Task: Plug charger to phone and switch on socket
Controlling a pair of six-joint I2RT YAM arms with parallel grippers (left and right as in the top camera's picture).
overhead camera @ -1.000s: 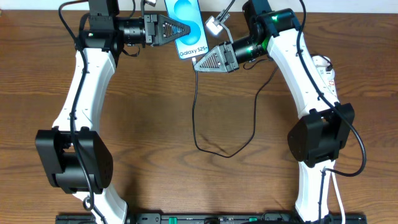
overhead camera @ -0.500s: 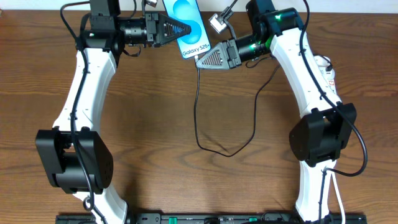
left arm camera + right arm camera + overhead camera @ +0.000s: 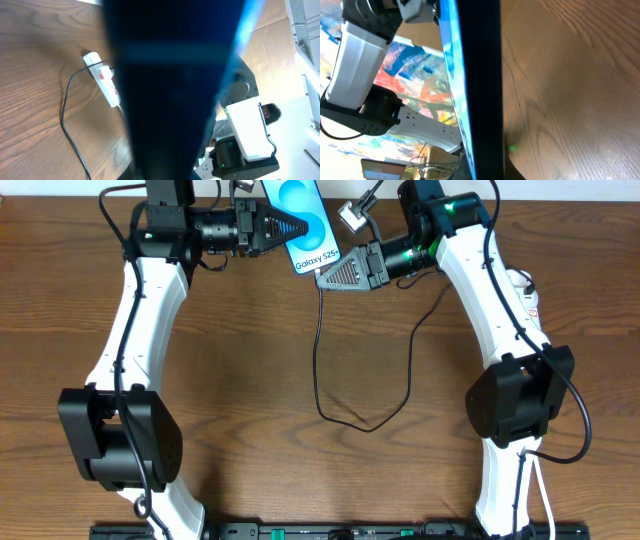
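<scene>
Two left fingers (image 3: 275,223) pinch the phone (image 3: 310,205); right fingers (image 3: 340,275) beside it.

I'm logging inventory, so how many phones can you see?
1: the phone, at the far edge of the table, held in the left gripper. Nothing suggests another is hidden.
</scene>
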